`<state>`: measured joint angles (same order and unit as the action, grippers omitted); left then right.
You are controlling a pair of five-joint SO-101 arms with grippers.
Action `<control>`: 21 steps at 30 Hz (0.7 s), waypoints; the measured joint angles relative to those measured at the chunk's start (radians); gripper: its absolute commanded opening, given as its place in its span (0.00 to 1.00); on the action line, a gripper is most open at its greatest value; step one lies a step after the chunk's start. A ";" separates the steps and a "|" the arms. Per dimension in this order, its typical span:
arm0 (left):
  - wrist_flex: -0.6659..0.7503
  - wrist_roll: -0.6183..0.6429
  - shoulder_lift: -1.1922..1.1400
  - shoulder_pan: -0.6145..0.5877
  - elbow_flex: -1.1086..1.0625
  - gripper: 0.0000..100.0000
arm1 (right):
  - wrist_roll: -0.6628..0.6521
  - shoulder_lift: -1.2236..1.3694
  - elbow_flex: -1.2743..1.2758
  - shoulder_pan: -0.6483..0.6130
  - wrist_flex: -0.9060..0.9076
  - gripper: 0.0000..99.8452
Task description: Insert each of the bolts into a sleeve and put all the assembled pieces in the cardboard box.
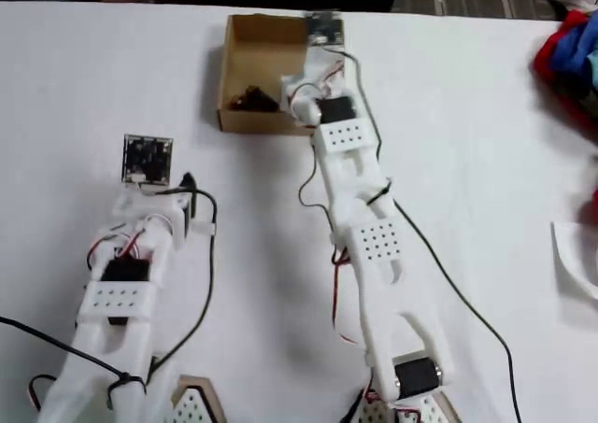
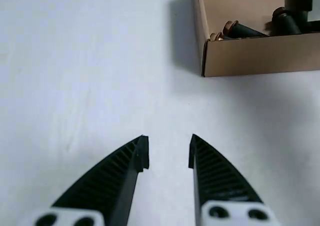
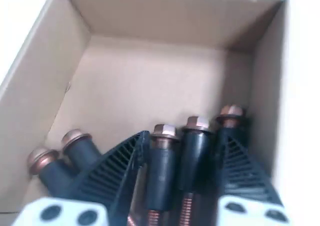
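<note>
A: Start close in. Where's the left end effector (image 2: 168,153)?
B: At 9 o'clock on the surface (image 1: 486,162). Its 2 black jaws stand apart with nothing between them, and only bare white top lies under them.
A: Anything else that near?
B: A curved white thing (image 1: 572,255) at 3 o'clock, right at the edge. I can't tell what it is.
A: And the right arm (image 1: 374,236)?
B: It runs from 5 o'clock toward 12, stretched out long. The right end effector (image 3: 182,156) is down inside the box (image 1: 252,121).
A: Is it open or closed?
B: The jaws are spread wide. 2 pieces (image 3: 162,171) lie side by side in the gap, on the box floor. Whether either jaw presses on them I can't tell.
A: How many pieces in all?
B: 5, all in the box. Each is a copper-headed bolt (image 3: 198,122) in a black sleeve (image 3: 196,156). A 3rd lies just beside the pair, against a wall, and 2 more sit together in a corner.
A: Where's the box itself?
B: At 12 o'clock, toward the far edge, open side up, at 1 o'clock from the left end effector and well apart from it.
A: Farther still?
B: Red and blue cloth (image 1: 565,45) at 2 o'clock, in the far corner.
</note>
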<state>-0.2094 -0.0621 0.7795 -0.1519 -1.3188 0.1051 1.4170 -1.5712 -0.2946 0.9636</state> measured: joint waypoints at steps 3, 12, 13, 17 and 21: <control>0.000 0.000 0.000 0.002 0.000 0.15 | 0.000 -0.021 -0.044 0.046 0.031 0.12; -0.172 -0.095 0.048 0.002 0.117 0.15 | -0.021 -0.253 -0.049 0.276 0.448 0.11; -0.230 -0.101 0.075 0.002 0.152 0.15 | -0.046 -0.276 -0.052 0.285 0.502 0.11; -0.457 -0.110 0.242 0.002 0.255 0.15 | -0.144 -0.374 -0.055 0.301 0.709 0.11; -0.560 -0.115 0.448 0.002 0.252 0.15 | -0.173 -0.471 -0.055 0.315 0.779 0.11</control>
<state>-0.7695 -0.1772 1.2275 -0.1504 -1.0671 -0.0683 0.9459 -1.6264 0.0199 1.7430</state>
